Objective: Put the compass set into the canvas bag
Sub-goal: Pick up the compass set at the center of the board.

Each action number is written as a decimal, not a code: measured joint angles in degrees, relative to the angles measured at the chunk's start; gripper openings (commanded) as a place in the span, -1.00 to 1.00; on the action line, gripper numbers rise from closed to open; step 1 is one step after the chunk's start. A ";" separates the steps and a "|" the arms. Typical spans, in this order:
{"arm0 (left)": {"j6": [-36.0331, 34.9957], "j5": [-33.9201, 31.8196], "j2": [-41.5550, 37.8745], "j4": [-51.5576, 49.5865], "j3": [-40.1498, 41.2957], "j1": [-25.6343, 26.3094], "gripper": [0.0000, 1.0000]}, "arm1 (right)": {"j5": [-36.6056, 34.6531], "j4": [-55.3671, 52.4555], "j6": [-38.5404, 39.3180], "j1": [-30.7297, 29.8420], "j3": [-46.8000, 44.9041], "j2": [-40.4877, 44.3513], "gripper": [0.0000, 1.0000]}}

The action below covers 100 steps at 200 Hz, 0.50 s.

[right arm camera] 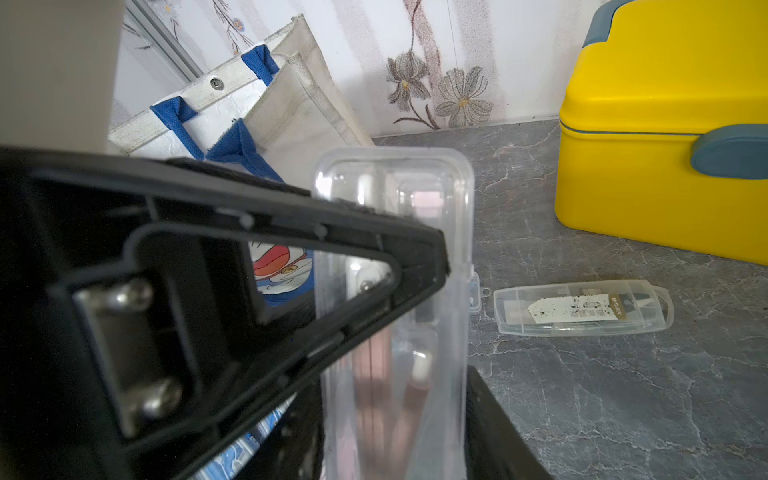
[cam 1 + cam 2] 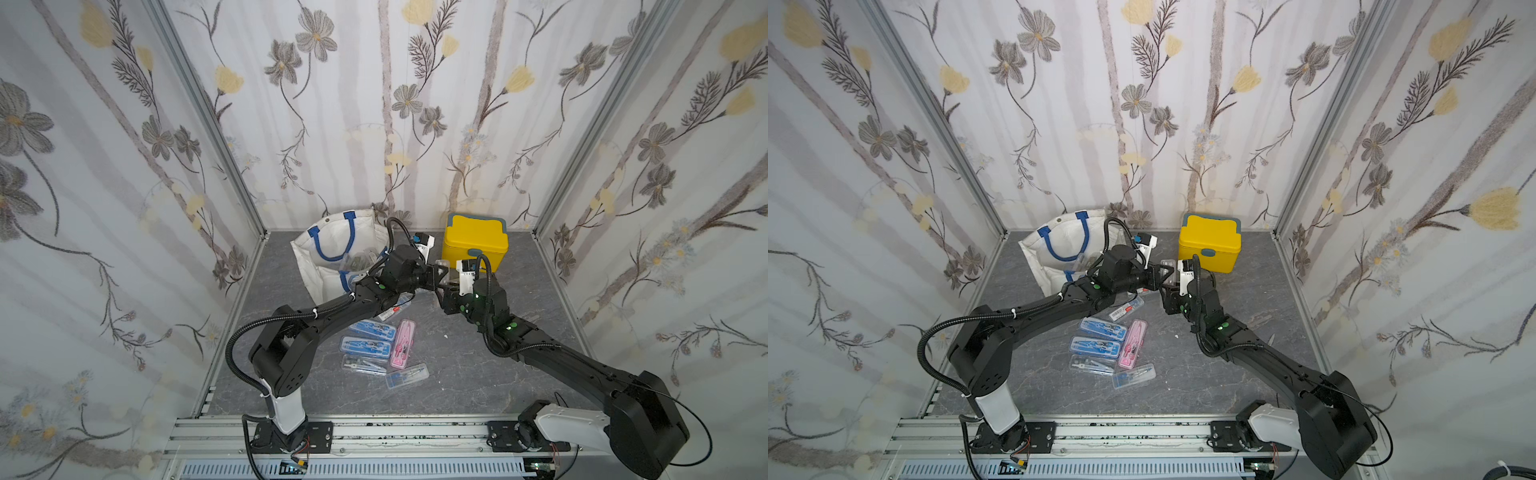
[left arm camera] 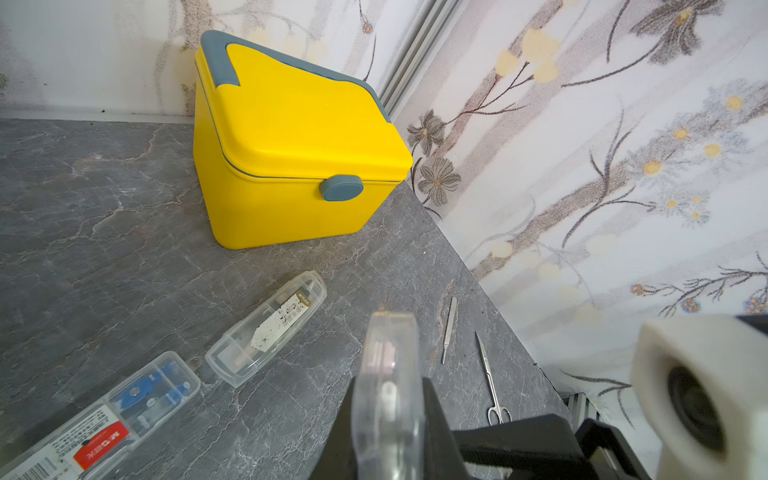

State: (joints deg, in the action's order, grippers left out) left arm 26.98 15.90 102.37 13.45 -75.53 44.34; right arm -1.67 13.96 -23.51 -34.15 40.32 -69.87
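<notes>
right wrist view: a compass set [image 1: 395,187] in a clear, hard plastic case with rounded corners (pinkish tools are blurred inside) is seen held off the grey marbled table [image 1: 623,395]. it is crossed by a black triangular finger of the left gripper [image 3: 388,417], whose jaws are clamped on its flat faces; in the left wrist view its thin edge is pinched between them. its near end is flanked by the jaws of the right gripper [image 1: 395,440], but whether they press on it cannot be told. the set is held beside the soft white canvas bag [image 2: 328,253], not in it, between the bag and a glossy yellow box [image 2: 473,245].
</notes>
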 measured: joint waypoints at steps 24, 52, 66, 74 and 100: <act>-0.07 -1.62 0.00 -0.07 -0.52 -0.37 -0.75 | -0.50 -0.52 0.24 0.26 0.13 -0.04 0.99; -2.45 -3.89 0.00 -3.87 -2.97 -0.74 -0.75 | -1.03 -0.48 0.44 0.68 0.24 0.83 0.99; -4.55 -5.79 -0.22 -6.29 -4.85 -1.09 -0.75 | -2.16 -0.22 0.44 1.49 -0.39 2.43 0.99; -5.62 -7.06 -0.55 -7.78 -5.86 -1.46 -0.75 | -3.08 -0.04 0.39 2.23 -1.29 3.78 0.99; -9.79 -11.61 -2.12 -11.58 -9.09 -3.34 -0.75 | -4.81 -0.11 0.37 4.37 -4.00 7.76 0.99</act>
State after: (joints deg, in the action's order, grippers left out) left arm 17.19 4.29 100.25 1.87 -84.62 40.99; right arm -6.48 13.85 -23.14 -29.78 36.32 -62.11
